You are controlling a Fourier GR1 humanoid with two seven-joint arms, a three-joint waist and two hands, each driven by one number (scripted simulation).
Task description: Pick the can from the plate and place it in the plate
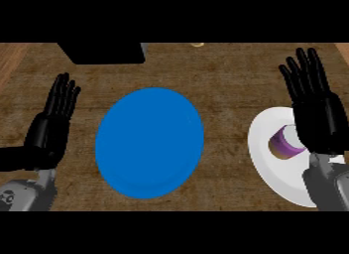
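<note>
can lying on the white plate, right hand above it

head view: a brown woven-looking table (pixel 229 69) fills the scene, with wooden strips along its left and right edges. a blue plate (pixel 149 143) sits near the middle, bare on top. to its right, well apart from it, a white plate (pixel 274 176) lies near the right edge, partly covered by the right forearm. on the white plate a can (pixel 285 143) rests on its side, with a purple band and a white part, its tan round end facing left and near. no brand or writing can be read on the can; the label is too small to tell.

the right hand (pixel 318 116) is over the far right part of the white plate, fingers straight and pointing far, released and holding nothing; its palm covers the right side of the can, and whether it touches the can cannot be told. the left hand (pixel 51 124) shows at the left, beside the blue plate and apart from it, fingers straight and up, thumb out to the left, resting and holding nothing.

at the far edge a black box (pixel 103 52) stands left of centre, and a small yellowish thing (pixel 197 44) lies right of it, too small to name.
</note>
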